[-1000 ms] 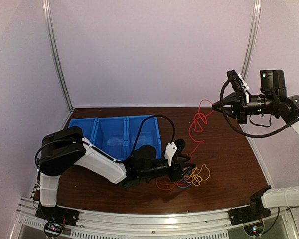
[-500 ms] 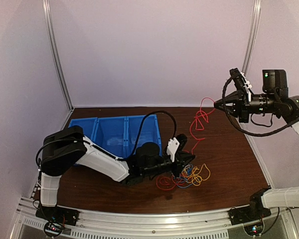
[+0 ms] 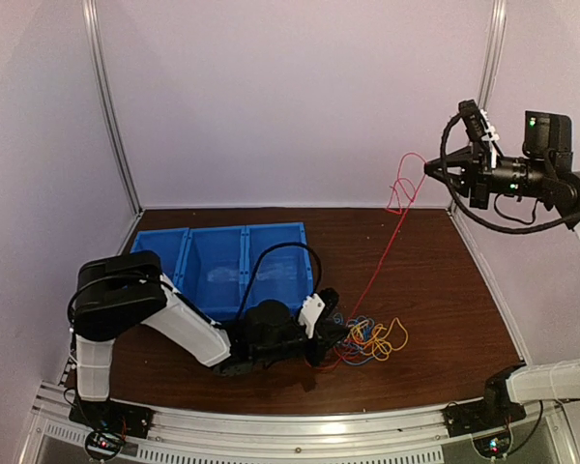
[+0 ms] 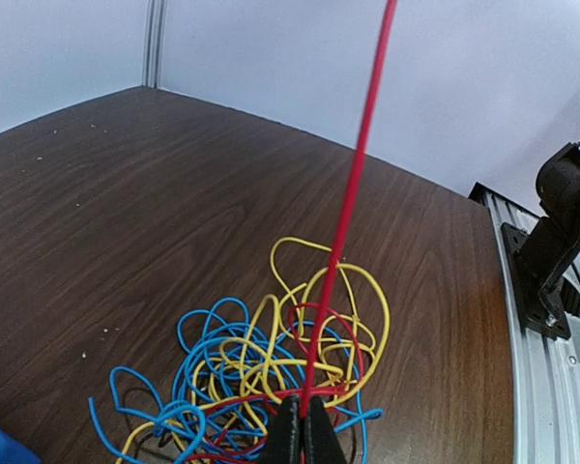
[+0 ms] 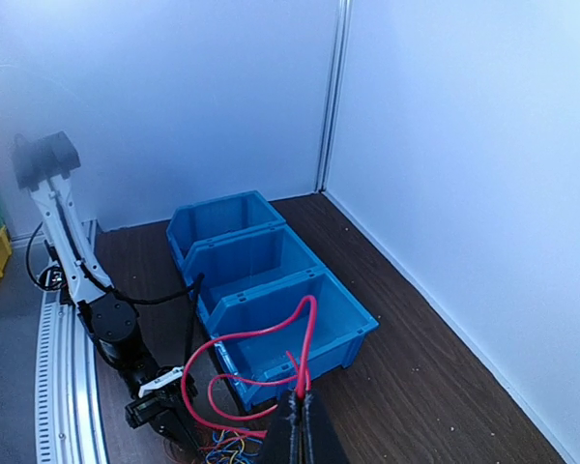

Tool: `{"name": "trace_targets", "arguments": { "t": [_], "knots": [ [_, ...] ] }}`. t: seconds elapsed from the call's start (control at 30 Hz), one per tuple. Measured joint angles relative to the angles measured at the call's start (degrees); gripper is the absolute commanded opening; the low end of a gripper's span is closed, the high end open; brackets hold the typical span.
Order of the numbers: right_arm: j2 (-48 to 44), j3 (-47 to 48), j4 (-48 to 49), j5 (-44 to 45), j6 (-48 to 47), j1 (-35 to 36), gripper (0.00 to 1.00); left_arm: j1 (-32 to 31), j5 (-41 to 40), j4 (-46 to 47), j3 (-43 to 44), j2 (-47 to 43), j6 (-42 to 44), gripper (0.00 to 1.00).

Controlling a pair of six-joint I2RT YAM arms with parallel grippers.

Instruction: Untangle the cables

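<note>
Red cable [image 3: 372,271] is pinched taut between the raised right gripper [image 3: 431,170] and the left gripper [image 4: 301,406] at the knot [image 4: 261,353]; pulling it free probably needs the left to regrip the knot instead.

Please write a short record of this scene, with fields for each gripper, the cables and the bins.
left gripper: low at the table, shut on the red cable
right gripper: raised at the right, shut on the red cable
red cable: taut from the tangle upward, looped near the right gripper
tangle: blue, yellow and red cables lying on the table
blue bins: three in a row, back left
</note>
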Motion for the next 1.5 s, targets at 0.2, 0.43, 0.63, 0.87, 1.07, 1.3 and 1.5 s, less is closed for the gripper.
{"name": "trace_targets", "arguments": {
  "t": [0.2,0.43,0.63,0.87,1.07,1.3,1.5],
  "knots": [
    [1.40,0.76,2.71,5.05,1.84,-1.14,0.00,0.00,-1.92,0.85,-7.74,-8.92,-1.01,0.00],
    [1.11,-8.46,7.69,5.77,2.23,-1.22,0.00,0.00,-9.29,-8.00,-19.47,-31.19,-0.79,0.00],
    [5.64,-12.35,9.16,5.62,2.27,1.57,0.00,0.24,-20.31,-23.43,-19.93,-50.77,1.77,0.00],
    [17.64,-4.76,9.44,6.43,1.05,13.33,0.00,3.23,-31.10,-44.46,-12.70,-60.89,1.42,0.00],
    [31.15,6.86,11.85,7.96,1.27,24.22,0.00,8.61,-37.46,-59.17,-7.41,-67.54,-0.87,0.00],
    [47.82,20.44,18.73,9.27,5.18,33.79,0.00,11.23,-45.07,-68.65,0.33,-70.79,1.11,0.00],
    [64.04,35.98,24.48,10.34,10.58,38.16,0.00,11.87,-50.07,-72.98,5.84,-71.08,2.23,0.00]
  ]
}}
